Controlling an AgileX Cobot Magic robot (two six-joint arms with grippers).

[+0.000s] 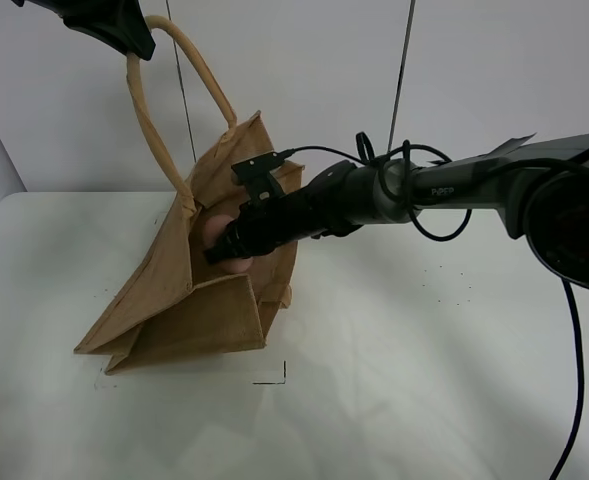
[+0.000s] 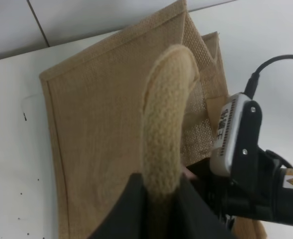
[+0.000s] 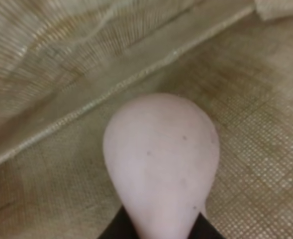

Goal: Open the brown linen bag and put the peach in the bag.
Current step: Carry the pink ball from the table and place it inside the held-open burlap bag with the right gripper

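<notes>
The brown linen bag [image 1: 189, 300] stands tilted on the white table, its mouth held open. My left gripper [image 1: 114, 25], at the top left, is shut on one rope handle [image 2: 166, 124] and holds it up. My right gripper [image 1: 226, 245] reaches across into the bag's mouth, shut on the pink peach [image 1: 217, 233]. In the right wrist view the peach [image 3: 161, 164] fills the middle, with the bag's woven inner wall [image 3: 61, 64] close behind it. The right fingers are mostly hidden by the peach.
The white table [image 1: 424, 380] runs all around the bag. A small black corner mark [image 1: 274, 378] lies just in front of the bag. The right arm's cables [image 1: 404, 170] loop above its wrist. A white wall stands behind.
</notes>
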